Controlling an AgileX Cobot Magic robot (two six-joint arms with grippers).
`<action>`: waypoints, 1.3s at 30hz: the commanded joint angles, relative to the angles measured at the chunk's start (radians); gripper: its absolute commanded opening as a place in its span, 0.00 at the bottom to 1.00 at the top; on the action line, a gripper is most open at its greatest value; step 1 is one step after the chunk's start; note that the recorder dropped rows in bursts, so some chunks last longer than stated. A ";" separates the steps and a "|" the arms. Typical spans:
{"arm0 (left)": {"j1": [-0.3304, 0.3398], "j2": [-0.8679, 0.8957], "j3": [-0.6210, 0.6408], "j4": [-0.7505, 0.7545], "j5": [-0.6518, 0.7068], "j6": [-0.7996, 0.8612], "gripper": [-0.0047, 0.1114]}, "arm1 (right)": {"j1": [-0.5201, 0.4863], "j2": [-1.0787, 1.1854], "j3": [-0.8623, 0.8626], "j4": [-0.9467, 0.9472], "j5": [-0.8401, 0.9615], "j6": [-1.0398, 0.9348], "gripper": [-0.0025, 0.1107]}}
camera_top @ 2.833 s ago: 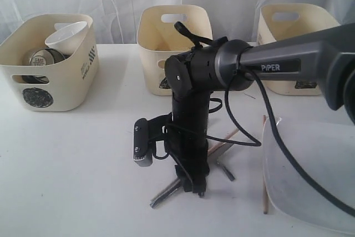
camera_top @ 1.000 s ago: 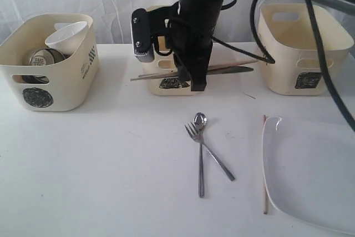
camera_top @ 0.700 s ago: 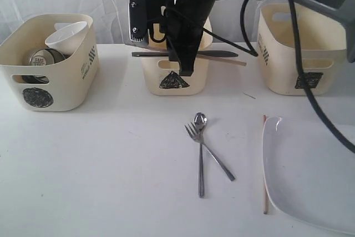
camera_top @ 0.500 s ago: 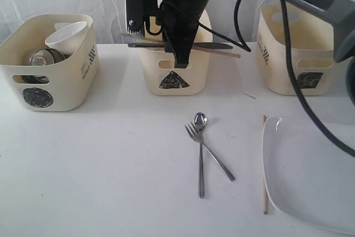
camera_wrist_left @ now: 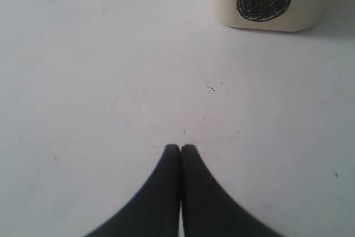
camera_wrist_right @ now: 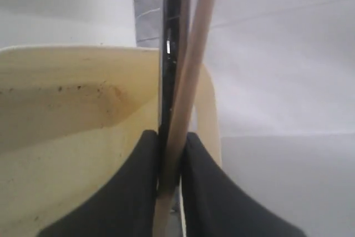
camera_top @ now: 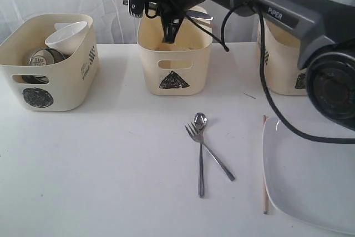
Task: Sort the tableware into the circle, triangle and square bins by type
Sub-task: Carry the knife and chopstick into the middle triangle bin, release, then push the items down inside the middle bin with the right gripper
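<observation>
Cutlery nearest: fork (camera_top: 201,176) and spoon (camera_top: 199,119) lie crossed on the table (camera_top: 111,165) in front of the triangle bin (camera_top: 174,62). They look like thin, stiff, slippery steel, best pinched mid-handle. Above that bin my right fingers (camera_wrist_right: 141,192) pinch knife (camera_wrist_right: 175,26) and chopstick (camera_wrist_right: 195,54). My left fingers (camera_wrist_left: 161,192) are pressed together, empty.

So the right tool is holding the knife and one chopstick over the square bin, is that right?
Not quite. The right tool holds the knife and one chopstick over the triangle bin, not the square one. The exterior view shows it.
</observation>
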 commanded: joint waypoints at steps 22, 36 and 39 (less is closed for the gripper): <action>-0.007 -0.004 0.004 0.000 0.000 -0.003 0.04 | -0.039 0.119 -0.012 0.102 -0.236 0.270 0.28; -0.007 -0.004 0.004 0.000 0.000 -0.003 0.04 | -0.039 0.097 -0.012 0.102 -0.202 0.304 0.36; -0.007 -0.004 0.004 0.000 0.000 -0.003 0.04 | -0.039 0.097 -0.012 0.102 -0.202 0.304 0.34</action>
